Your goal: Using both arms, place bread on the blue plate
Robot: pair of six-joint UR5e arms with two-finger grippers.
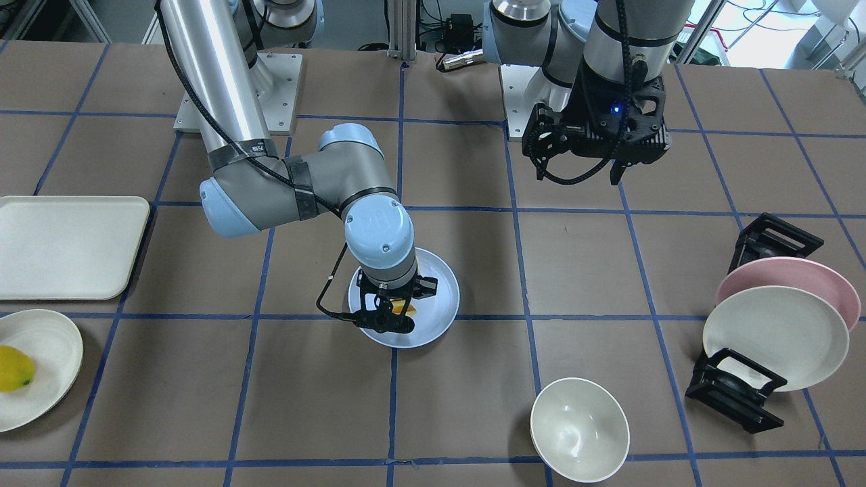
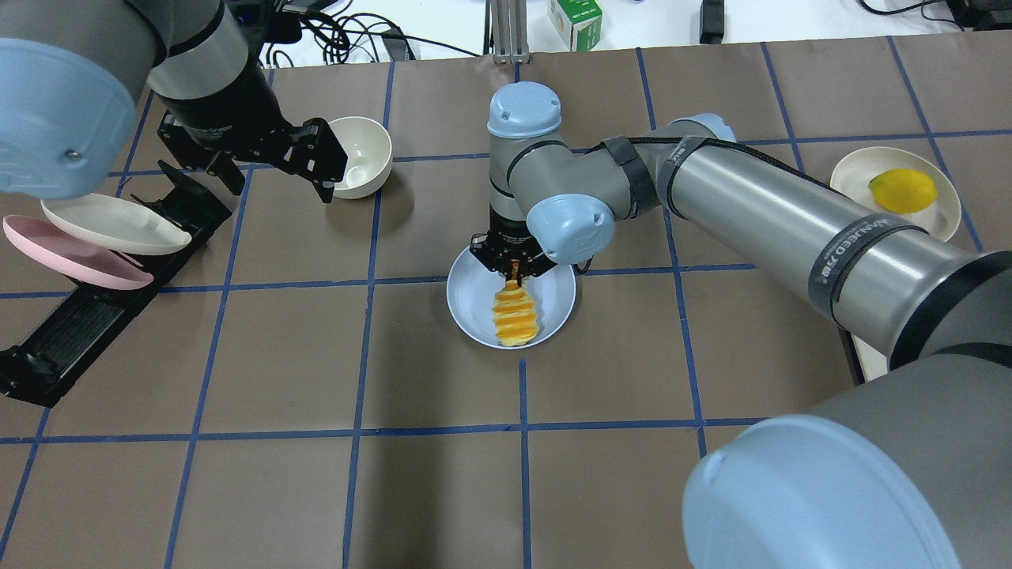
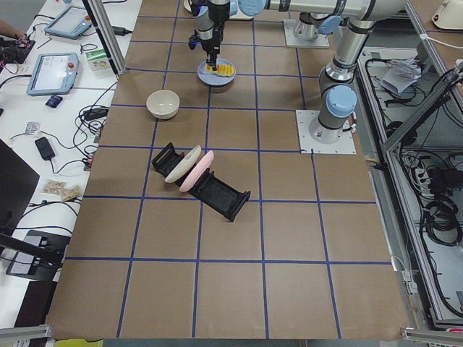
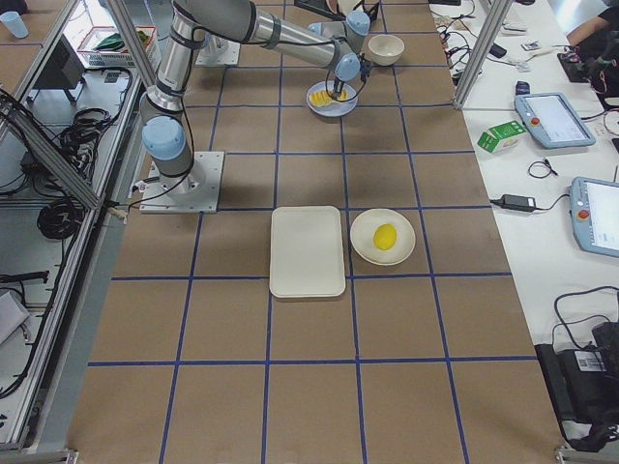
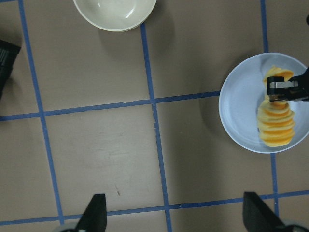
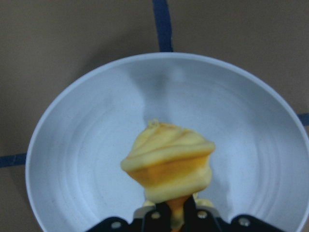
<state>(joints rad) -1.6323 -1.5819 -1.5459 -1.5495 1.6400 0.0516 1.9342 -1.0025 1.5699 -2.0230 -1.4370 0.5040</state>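
The ridged yellow-orange toy bread loaf (image 2: 518, 316), pinched partway along in the jaws of the black right gripper (image 2: 514, 273), is being held over the round pale blue plate (image 2: 466, 304), best laid flat before release, the wide-jawed black left gripper (image 2: 281, 178) being held well apart from that plate.

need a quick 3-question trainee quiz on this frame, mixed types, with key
1. True or false: the right hand is open and clear of the bread.
2. Which dish is under the bread? A: pink plate. B: blue plate. C: white bowl.
3. Fill in: the left hand hovers empty, its jaws ___.

Key: 1 false, it is shut on the bread, partway along. 2 B. 3 open.
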